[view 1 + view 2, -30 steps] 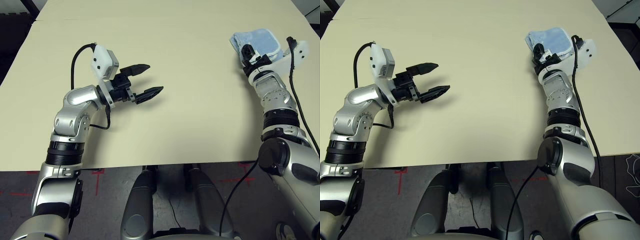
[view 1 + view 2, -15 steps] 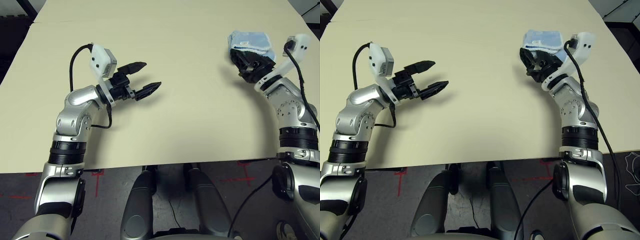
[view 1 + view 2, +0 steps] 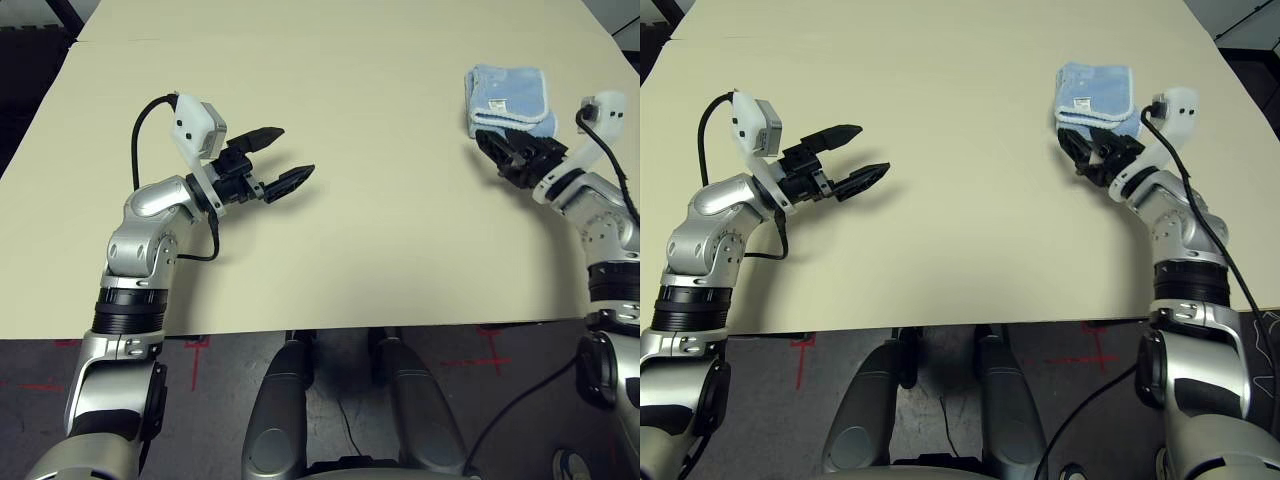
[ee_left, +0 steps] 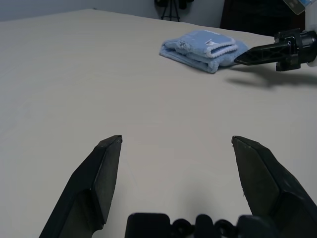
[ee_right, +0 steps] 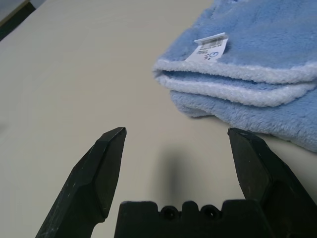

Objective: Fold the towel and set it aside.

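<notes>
The towel [image 3: 508, 99] is light blue with a white hem and a small white label. It lies folded in layers at the table's far right [image 5: 257, 79]. My right gripper [image 3: 505, 156] hovers just in front of it, open and holding nothing, a short gap from the folded edge. My left gripper [image 3: 279, 161] stands open over the left half of the table, far from the towel [image 4: 205, 47], with nothing between its fingers.
The beige table [image 3: 380, 220] spreads bare between the two arms. Its front edge runs close to my body, and its right edge lies just past the towel. A black cable [image 3: 150, 150] loops from the left wrist camera.
My right gripper has pulled back from the towel toward me and let it lie folded on the table. The left arm has shifted only slightly.
</notes>
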`<state>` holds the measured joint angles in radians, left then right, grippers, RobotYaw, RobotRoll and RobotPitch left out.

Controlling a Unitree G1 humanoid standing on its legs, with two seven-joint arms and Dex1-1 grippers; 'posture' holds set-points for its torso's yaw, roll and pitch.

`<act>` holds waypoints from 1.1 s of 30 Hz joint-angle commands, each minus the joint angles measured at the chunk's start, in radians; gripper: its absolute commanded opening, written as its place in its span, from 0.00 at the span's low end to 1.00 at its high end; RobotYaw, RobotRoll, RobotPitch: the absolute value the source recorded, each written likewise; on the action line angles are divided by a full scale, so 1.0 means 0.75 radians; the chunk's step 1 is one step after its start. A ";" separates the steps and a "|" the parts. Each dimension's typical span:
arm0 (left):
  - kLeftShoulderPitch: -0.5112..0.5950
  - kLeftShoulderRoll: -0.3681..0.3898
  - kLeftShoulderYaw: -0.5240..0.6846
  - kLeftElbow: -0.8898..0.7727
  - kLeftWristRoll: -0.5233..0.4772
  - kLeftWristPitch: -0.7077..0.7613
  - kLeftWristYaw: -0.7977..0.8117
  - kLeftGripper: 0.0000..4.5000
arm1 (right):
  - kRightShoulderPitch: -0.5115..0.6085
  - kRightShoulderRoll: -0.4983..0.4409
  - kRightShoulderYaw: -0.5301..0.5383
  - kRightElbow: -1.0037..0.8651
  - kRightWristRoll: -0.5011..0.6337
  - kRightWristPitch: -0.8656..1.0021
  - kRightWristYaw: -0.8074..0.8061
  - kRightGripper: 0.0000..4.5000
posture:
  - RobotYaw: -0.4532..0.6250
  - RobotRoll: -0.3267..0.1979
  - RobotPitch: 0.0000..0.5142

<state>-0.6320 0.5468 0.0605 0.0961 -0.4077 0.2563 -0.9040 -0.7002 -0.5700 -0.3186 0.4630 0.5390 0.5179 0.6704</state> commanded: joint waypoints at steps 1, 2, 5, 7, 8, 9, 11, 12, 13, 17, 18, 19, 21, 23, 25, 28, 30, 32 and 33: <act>-0.007 0.004 -0.013 0.006 0.011 -0.004 -0.023 1.00 | 0.020 -0.020 -0.002 -0.020 0.009 0.094 -0.005 0.99 | 0.44 0.62 0.52; -0.010 0.003 -0.014 0.006 0.011 -0.003 -0.024 1.00 | 0.010 -0.012 -0.003 -0.008 -0.003 0.092 -0.027 0.99 | 0.44 0.62 0.52; -0.010 0.004 -0.015 0.000 0.011 0.000 -0.026 1.00 | -0.033 0.014 -0.006 0.057 -0.046 0.040 -0.090 0.99 | 0.44 0.62 0.52; -0.008 0.007 -0.015 -0.004 0.010 0.003 -0.030 1.00 | -0.075 0.032 0.000 0.121 -0.083 -0.019 -0.129 0.99 | 0.44 0.62 0.52; -0.007 0.008 -0.015 -0.005 0.010 0.003 -0.032 1.00 | -0.092 0.038 0.004 0.147 -0.101 -0.046 -0.142 0.99 | 0.44 0.62 0.52; -0.006 0.009 -0.015 -0.005 0.011 0.004 -0.034 1.00 | -0.120 0.045 0.012 0.194 -0.124 -0.086 -0.149 0.99 | 0.44 0.62 0.52; -0.006 0.011 -0.014 -0.007 0.010 0.006 -0.035 1.00 | -0.185 0.053 0.013 0.310 -0.166 -0.176 -0.171 0.99 | 0.45 0.62 0.52; -0.006 0.013 -0.014 -0.009 0.010 0.008 -0.035 1.00 | -0.217 0.050 0.016 0.370 -0.190 -0.224 -0.180 0.99 | 0.45 0.62 0.52; -0.005 0.013 -0.014 -0.014 0.010 0.010 -0.034 1.00 | -0.241 0.045 0.015 0.420 -0.208 -0.262 -0.184 0.99 | 0.46 0.62 0.53; 0.012 0.023 -0.009 -0.041 0.005 0.022 -0.033 1.00 | -0.304 0.010 0.016 0.563 -0.264 -0.362 -0.186 0.99 | 0.47 0.62 0.53; 0.015 0.027 -0.007 -0.045 0.004 0.024 -0.033 1.00 | -0.314 -0.005 0.019 0.594 -0.282 -0.377 -0.197 0.99 | 0.47 0.62 0.53; 0.020 0.030 -0.005 -0.049 0.003 0.026 -0.033 1.00 | -0.321 -0.025 0.024 0.623 -0.301 -0.397 -0.201 0.99 | 0.47 0.62 0.53; 0.024 0.036 -0.003 -0.052 0.001 0.028 -0.034 1.00 | -0.333 -0.061 0.027 0.668 -0.327 -0.427 -0.195 0.99 | 0.47 0.62 0.53; 0.023 0.039 -0.003 -0.051 0.001 0.028 -0.034 1.00 | -0.337 -0.086 0.034 0.691 -0.341 -0.445 -0.166 0.99 | 0.46 0.62 0.53; 0.017 0.038 -0.006 -0.045 0.003 0.028 -0.034 1.00 | -0.331 -0.112 0.042 0.702 -0.354 -0.453 -0.129 0.99 | 0.46 0.62 0.52; 0.007 0.034 -0.010 -0.033 0.005 0.025 -0.036 1.00 | -0.322 -0.137 0.036 0.714 -0.360 -0.482 -0.097 0.99 | 0.45 0.62 0.52; 0.004 0.030 -0.011 -0.022 0.006 0.020 -0.036 1.00 | -0.317 -0.133 0.032 0.704 -0.352 -0.486 -0.062 0.99 | 0.45 0.62 0.52; 0.002 0.021 -0.007 -0.010 0.006 0.021 -0.024 1.00 | -0.300 -0.117 0.046 0.667 -0.347 -0.495 0.004 0.99 | 0.45 0.62 0.52; -0.001 0.014 -0.002 -0.003 0.007 0.022 -0.010 1.00 | -0.287 -0.108 0.055 0.640 -0.342 -0.495 0.047 0.99 | 0.45 0.62 0.52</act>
<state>-0.6359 0.5635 0.0589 0.0905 -0.4060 0.2710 -0.9141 -0.9432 -0.6567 -0.2885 0.9675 0.2764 0.1593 0.6587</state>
